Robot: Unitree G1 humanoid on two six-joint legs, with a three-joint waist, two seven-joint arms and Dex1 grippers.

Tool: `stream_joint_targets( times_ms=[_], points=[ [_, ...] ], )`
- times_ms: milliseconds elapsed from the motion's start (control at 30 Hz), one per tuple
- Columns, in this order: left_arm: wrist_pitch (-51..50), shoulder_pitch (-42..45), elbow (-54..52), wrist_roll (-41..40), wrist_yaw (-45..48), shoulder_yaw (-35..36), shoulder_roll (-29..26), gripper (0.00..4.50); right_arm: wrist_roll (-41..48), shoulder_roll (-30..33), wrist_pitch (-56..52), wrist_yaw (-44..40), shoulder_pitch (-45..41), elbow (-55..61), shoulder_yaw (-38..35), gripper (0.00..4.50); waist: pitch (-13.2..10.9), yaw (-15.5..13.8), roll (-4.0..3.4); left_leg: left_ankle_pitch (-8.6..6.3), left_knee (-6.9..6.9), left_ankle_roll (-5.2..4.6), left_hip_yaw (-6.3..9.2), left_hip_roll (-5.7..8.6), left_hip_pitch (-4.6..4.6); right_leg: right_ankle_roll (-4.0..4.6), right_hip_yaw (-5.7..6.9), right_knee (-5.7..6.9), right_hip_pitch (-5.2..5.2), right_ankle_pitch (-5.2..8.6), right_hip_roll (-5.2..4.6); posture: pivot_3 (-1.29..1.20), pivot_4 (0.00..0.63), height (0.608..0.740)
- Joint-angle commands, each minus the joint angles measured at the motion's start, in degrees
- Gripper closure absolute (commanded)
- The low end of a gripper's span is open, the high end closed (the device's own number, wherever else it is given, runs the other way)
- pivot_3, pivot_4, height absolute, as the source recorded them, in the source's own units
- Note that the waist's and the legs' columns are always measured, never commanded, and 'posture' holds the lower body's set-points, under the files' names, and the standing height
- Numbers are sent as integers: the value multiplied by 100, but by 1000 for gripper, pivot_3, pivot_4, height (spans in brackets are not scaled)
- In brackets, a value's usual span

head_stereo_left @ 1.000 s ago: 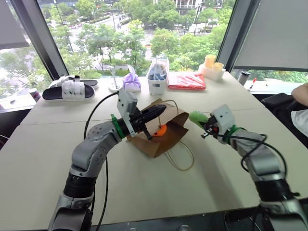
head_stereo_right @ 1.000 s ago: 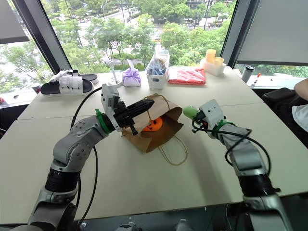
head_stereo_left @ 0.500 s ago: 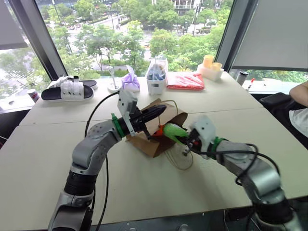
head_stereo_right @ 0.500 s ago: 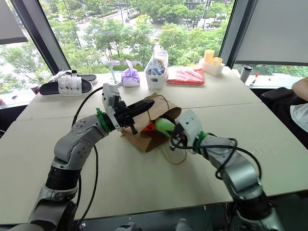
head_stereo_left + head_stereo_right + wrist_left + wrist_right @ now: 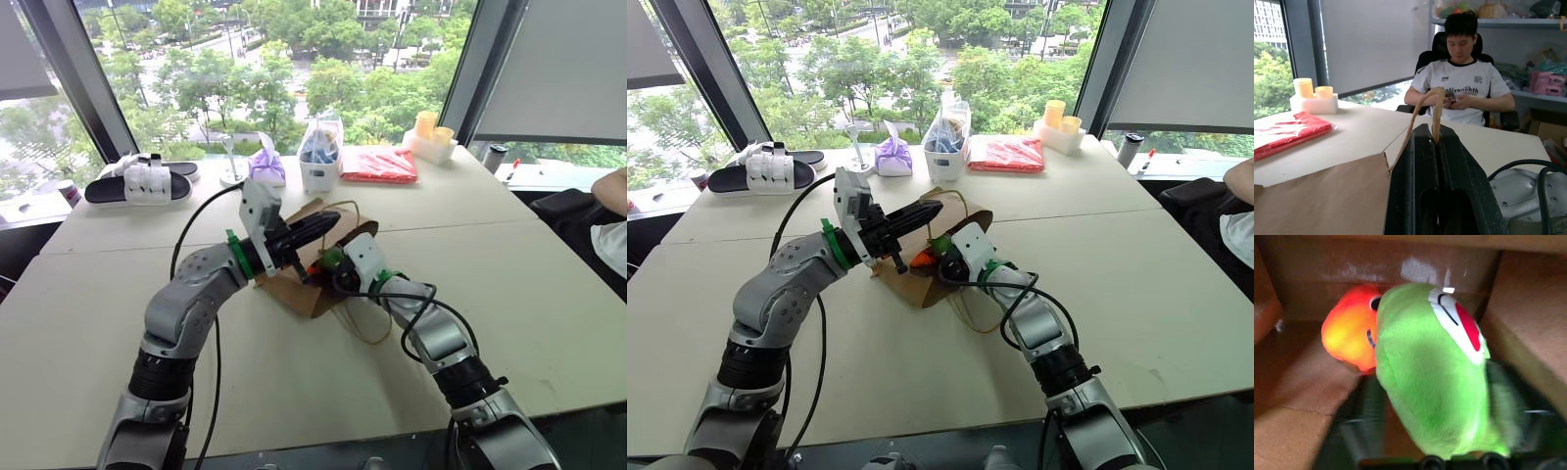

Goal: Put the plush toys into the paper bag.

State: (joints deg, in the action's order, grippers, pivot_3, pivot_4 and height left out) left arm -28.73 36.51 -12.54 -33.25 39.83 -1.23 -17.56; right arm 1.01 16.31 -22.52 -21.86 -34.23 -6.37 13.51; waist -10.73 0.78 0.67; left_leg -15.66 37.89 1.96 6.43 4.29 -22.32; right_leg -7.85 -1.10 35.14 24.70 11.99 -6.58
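Two plush toys (image 5: 1415, 362) inside paper bag (image 5: 309, 284), slippers (image 5: 137, 183) behind

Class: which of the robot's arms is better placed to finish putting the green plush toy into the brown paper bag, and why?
Right. Its gripper is in the brown paper bag's mouth with the green plush toy; the left gripper is clamped on the bag's handle.

The paper bag's (image 5: 318, 279) mouth was crowded: the right gripper (image 5: 331, 266) and the green plush toy (image 5: 1435, 367) sat in it, the orange plush toy (image 5: 1352, 330) behind. The left gripper (image 5: 1436, 142) pinched a handle (image 5: 1432, 105) above. The table (image 5: 549, 284) to the right lay open.
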Motion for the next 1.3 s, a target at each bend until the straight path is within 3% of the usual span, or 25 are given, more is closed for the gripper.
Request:
stream_joint_targets(
  times_ms=[33, 200, 300, 467, 767, 867, 1067, 1100, 1300],
  points=[
    [24, -45, -282, -96, -16, 69, 4, 4500, 219, 222, -265, -210, 231, 1005, -373, 289, 0, -6, 0, -2, 0, -3, 0, 0, 0, 0, 0, 0, 0, 0, 0, 0, 150, 740],
    [92, -97, -257, -59, -14, 27, 64, 4500, 802, 1000, -1211, -737, 1087, 2610, -1109, 289, 0, -36, 0, -16, 1, -29, 3, 2, -3, 0, 0, -2, -1, 0, -1, 0, 150, 740],
    [111, -122, -255, -51, -15, -10, 112, 4500, 955, 1391, -1616, -881, 1535, 2949, -1343, 289, 0, -19, 0, -18, 2, -31, 1, 2, -2, 0, 0, -4, -4, 0, -1, 0, 150, 740],
    [146, -113, -225, 2, -13, -55, 199, 4500, 755, 1597, -1515, -894, 1928, 2605, -1151, 289, 0, 10, 0, -18, 2, -32, -10, -4, 8, 0, -1, 1, -8, 0, 4, 0, 150, 740],
    [141, -139, -257, 20, -26, -28, 192, 4500, 511, 1371, -1495, -793, 1654, 1878, -663, 289, 0, -13, 0, -18, 4, -32, -9, -3, 6, 0, -3, -1, -9, 0, 4, 0, 150, 740],
    [143, -131, -255, 39, -61, -27, 199, 4500, 363, 1383, -1421, -836, 1530, 1667, -455, 1082, 1, -10, 0, -18, 5, -31, -9, -3, 7, 0, -3, -1, -10, 0, 4, 0, 150, 740],
    [160, -151, -261, 50, -76, -3, 183, 4500, 394, 1401, -1485, -878, 1365, 1549, -451, 4171, 1, -23, 0, -18, 8, -31, -7, -2, 7, 0, -2, -1, -14, 0, 3, 0, 150, 740],
    [162, -155, -266, 54, -98, 7, 185, 4500, 486, 1361, -1593, -869, 1313, 1554, -538, 4434, 1, -22, 0, -18, 9, -31, -7, -1, 7, 0, -2, -1, -14, 0, 3, 0, 150, 740],
    [194, -21, -164, 51, -231, 158, 164, 4500, 1129, 1107, -2390, -722, 845, 1883, -1365, 4434, 0, -17, 0, -18, 9, -31, -1, -2, 6, 0, -2, -1, -14, 0, 3, 0, 150, 740]
  ],
)
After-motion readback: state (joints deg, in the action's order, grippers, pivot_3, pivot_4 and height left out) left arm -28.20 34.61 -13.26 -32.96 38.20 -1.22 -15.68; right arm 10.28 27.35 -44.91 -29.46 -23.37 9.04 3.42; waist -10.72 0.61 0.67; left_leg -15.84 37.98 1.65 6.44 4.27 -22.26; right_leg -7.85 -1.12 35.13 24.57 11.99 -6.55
